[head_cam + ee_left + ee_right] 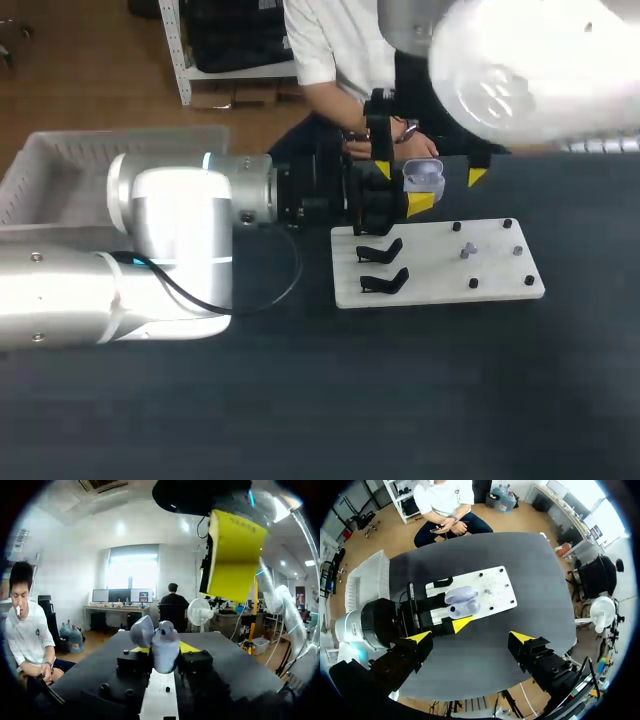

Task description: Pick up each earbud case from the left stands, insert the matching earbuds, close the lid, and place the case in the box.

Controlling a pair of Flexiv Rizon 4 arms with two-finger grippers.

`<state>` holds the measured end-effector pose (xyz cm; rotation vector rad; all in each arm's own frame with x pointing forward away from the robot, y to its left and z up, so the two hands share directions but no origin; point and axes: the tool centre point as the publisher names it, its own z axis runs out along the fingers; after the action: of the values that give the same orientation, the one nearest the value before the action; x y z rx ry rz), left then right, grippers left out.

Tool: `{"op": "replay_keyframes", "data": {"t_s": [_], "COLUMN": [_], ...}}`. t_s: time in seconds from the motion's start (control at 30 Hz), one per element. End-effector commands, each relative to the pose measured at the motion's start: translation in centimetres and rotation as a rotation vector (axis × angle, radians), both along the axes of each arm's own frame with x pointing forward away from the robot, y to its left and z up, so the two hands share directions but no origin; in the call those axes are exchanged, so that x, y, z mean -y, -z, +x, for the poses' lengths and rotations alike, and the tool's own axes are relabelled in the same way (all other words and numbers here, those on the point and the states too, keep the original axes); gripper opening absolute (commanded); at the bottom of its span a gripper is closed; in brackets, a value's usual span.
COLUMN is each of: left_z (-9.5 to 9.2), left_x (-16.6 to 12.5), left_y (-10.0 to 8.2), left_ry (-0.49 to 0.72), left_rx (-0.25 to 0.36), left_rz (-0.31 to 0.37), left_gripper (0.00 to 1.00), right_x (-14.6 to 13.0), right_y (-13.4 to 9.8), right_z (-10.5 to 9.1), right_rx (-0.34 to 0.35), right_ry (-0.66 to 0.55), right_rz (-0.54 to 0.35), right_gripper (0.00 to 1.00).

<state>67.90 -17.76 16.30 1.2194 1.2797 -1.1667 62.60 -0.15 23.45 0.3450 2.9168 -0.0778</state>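
Clamping the open earbud case (424, 176), the left pincer (402, 187) hangs under the wide-spread right pincer (470, 637).

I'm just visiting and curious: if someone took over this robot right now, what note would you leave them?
Left gripper: shut on the earbud case, lid open, held above the white board.
Right gripper: open, above the case, holding nothing.
Both black stands on the board are empty. The box sits at the table's left end.
Done: this case is off its stand.
Left: insert earbuds (cannot tell whether any are in), close the lid, place the case in the box.
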Motion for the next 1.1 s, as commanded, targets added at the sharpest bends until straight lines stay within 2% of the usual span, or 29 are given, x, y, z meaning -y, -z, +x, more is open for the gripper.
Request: {"op": "replay_keyframes", "data": {"t_s": [0.03, 0.23, 0.97, 1.0, 1.03, 1.1], "left_z": [-0.1, -0.1, -0.1, -0.1, -0.1, -0.1], "left_x": [0.0, 0.0, 0.0, 0.0, 0.0, 0.0], "left_y": [0.1, 0.1, 0.1, 0.1, 0.1, 0.1], "left_ry": [-0.006, -0.006, -0.006, -0.006, -0.006, -0.006], "left_rx": [0.005, 0.005, 0.005, 0.005, 0.005, 0.005], "left_rz": [-0.006, -0.006, -0.006, -0.006, -0.006, -0.006], "left_gripper": [0.00, 0.00, 0.00, 0.00, 0.00, 0.00], "right_x": [2.7, 3.2, 3.2, 3.6, 4.0, 4.9], "right_y": [0.7, 1.1, 1.1, 1.6, 1.9, 2.4], "right_z": [-3.9, -4.7, -4.7, -4.6, -4.7, -4.7], "right_rx": [0.204, 0.214, 0.214, 0.189, 0.219, 0.240], "right_ry": [-0.035, -0.047, -0.047, -0.007, -0.008, 0.014], "right_rz": [0.152, 0.184, 0.184, 0.222, 0.257, 0.234], "right_gripper": [1.00, 1.00, 1.00, 1.00, 1.00, 1.00]}}
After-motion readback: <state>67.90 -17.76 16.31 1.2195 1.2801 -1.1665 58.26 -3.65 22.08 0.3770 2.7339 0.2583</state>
